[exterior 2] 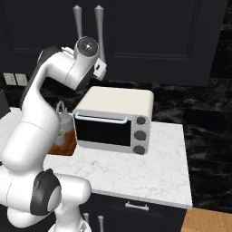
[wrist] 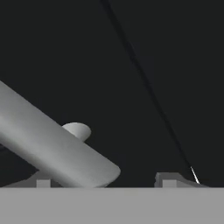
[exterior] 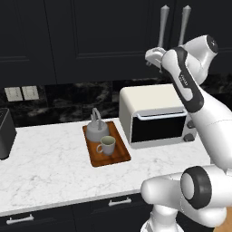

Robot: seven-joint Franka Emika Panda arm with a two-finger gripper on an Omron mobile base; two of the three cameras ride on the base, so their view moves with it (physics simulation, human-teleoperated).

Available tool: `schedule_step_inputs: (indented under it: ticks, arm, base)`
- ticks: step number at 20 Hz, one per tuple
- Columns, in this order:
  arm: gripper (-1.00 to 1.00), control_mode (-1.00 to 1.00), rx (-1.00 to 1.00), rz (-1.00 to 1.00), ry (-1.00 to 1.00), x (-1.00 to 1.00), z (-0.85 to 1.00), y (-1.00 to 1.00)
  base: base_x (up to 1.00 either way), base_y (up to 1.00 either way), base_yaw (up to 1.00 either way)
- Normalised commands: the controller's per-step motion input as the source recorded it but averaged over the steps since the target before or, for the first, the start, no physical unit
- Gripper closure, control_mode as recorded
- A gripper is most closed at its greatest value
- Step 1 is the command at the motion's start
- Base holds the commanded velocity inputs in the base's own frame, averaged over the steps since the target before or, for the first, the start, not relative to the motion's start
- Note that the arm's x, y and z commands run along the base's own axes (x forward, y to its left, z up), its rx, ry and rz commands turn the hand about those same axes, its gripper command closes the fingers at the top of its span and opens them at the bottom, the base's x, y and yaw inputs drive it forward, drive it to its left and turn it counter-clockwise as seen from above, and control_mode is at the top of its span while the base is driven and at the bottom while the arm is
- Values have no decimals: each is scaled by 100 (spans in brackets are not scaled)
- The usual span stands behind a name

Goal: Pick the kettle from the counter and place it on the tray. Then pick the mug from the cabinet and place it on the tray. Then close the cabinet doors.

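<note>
The squat matte-gray metal kettle and the pale off-white ceramic mug are both seated on the flat reddish-brown wooden tray on the white marble-look counter, so closing the two tall black panelled cabinet doors is judged to be the step in hand. The two-finger gripper is held spread, pinching nothing, with one long silver bar handle lying across the left fingertip and the door seam visible beside it. The doors appear nearly shut; a flat, steady push should be applied until both panels sit flush, and the cream toaster oven below should be cleared by the arm.
</note>
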Motion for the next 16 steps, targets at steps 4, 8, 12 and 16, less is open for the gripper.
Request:
schedule_step_inputs:
  ticks: [4, 8, 12, 16]
  arm:
    - [-100, -100, -13, 6, -3, 70, -37, -2]
    - [-100, -100, -14, 7, -15, 66, -49, 0]
    - [-100, -100, -12, 9, -21, 66, -56, -1]
    - [-100, -100, -12, 11, -26, 65, -60, -2]
  base:
    - [0, 0, 0]
    - [0, 0, 0]
    - [0, 0, 0]
    - [0, 0, 0]
